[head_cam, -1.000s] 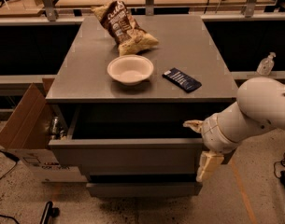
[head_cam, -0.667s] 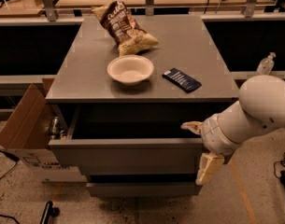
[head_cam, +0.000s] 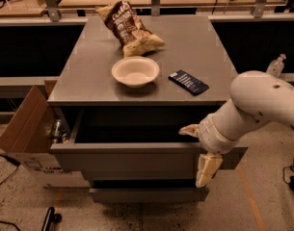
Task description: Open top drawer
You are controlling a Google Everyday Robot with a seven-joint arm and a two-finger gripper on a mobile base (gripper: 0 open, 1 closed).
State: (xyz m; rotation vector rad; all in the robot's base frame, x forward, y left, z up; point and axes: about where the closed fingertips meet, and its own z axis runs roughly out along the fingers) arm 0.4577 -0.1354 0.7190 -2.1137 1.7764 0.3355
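The top drawer (head_cam: 127, 160) of the grey cabinet (head_cam: 209, 42) stands pulled out, with its dark inside showing behind the flat front panel. My gripper (head_cam: 198, 149) is at the right end of that panel, on a white arm that reaches in from the right. Its fingers are spread apart: one fingertip (head_cam: 189, 130) is at the panel's top edge over the drawer opening, and the other (head_cam: 207, 170) hangs in front of the panel. It holds nothing that I can see.
A white bowl (head_cam: 135, 71), a chip bag (head_cam: 129, 28) and a dark blue packet (head_cam: 188, 82) lie on the cabinet top. A lower drawer front (head_cam: 146, 194) sticks out slightly. An open cardboard box (head_cam: 21, 124) stands at the left, and a bottle (head_cam: 276, 64) at the right.
My gripper has shifted slightly to the left along the drawer front. The drawer has not visibly moved.
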